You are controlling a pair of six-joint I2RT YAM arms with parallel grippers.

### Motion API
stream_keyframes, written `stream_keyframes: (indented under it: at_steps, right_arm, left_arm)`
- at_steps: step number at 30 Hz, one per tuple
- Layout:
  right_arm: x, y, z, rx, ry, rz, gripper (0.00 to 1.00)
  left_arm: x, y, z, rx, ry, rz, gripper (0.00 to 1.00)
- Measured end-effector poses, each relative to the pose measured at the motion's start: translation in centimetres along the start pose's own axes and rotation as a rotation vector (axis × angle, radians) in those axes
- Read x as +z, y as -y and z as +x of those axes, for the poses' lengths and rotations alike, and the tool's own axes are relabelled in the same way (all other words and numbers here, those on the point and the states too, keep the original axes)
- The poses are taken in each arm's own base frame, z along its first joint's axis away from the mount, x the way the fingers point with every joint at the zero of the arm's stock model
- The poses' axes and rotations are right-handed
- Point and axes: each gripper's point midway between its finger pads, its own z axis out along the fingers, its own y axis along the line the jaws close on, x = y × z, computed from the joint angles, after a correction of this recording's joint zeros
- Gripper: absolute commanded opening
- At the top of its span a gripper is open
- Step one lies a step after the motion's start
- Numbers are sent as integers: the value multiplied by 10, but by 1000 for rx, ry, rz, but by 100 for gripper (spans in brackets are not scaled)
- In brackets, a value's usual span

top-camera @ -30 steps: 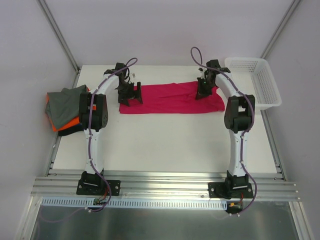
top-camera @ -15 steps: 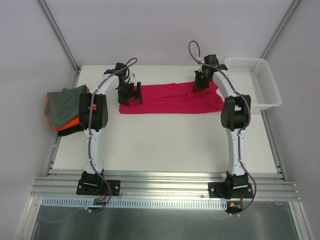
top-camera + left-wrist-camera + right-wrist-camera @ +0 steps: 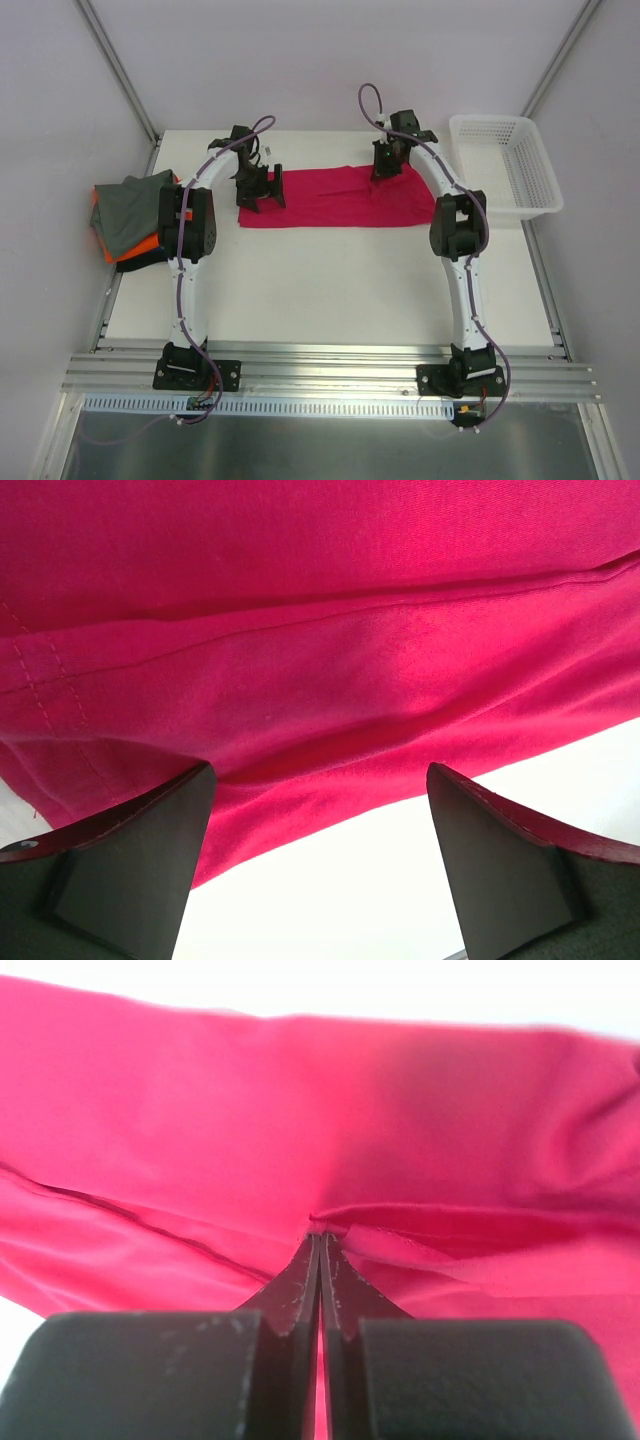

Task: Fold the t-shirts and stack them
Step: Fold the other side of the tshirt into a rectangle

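Observation:
The magenta-pink t-shirt (image 3: 335,197) lies as a long folded band across the far middle of the table. My right gripper (image 3: 384,170) is shut on a fold of its cloth (image 3: 400,1225) and holds the shirt's right end lifted over toward the left. My left gripper (image 3: 258,195) hangs open at the shirt's left end, its jaws wide apart over the shirt's near edge (image 3: 330,780) and bare table. A grey t-shirt (image 3: 132,205) lies on an orange one (image 3: 142,244) and a dark one at the table's left edge.
A white plastic mesh basket (image 3: 510,165) stands at the far right corner. The table's metal rail (image 3: 320,365) runs along the near edge behind the arm bases. Grey walls close in the far side.
My right gripper has moved left and farther back, dragging the shirt's right end with it, so the band is now shorter on the right. The left arm has not moved.

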Motion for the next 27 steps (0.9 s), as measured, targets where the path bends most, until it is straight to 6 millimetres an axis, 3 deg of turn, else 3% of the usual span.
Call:
stream_keyframes:
  at_steps: [6, 9, 10, 13, 22, 27]
  right_arm:
    - [2, -16, -7, -29, 27, -18, 1]
    - [4, -19, -13, -35, 46, -22, 29]
    - [4, -20, -14, -36, 49, -21, 48]
    - [4, -20, -14, -45, 51, -18, 68]
    - [1, -13, -16, -52, 57, 1, 67]
    - [-17, 14, -14, -9, 51, 37, 67]
  left_arm:
    - [0, 0, 0, 0, 0, 0, 89]
    - [0, 0, 0, 1, 0, 0, 89]
    - [0, 0, 0, 1, 0, 0, 89]
    - [0, 0, 0, 1, 0, 0, 89]
    - [1, 2, 1, 7, -2, -1, 89]
    - [0, 2, 1, 7, -1, -1, 89]
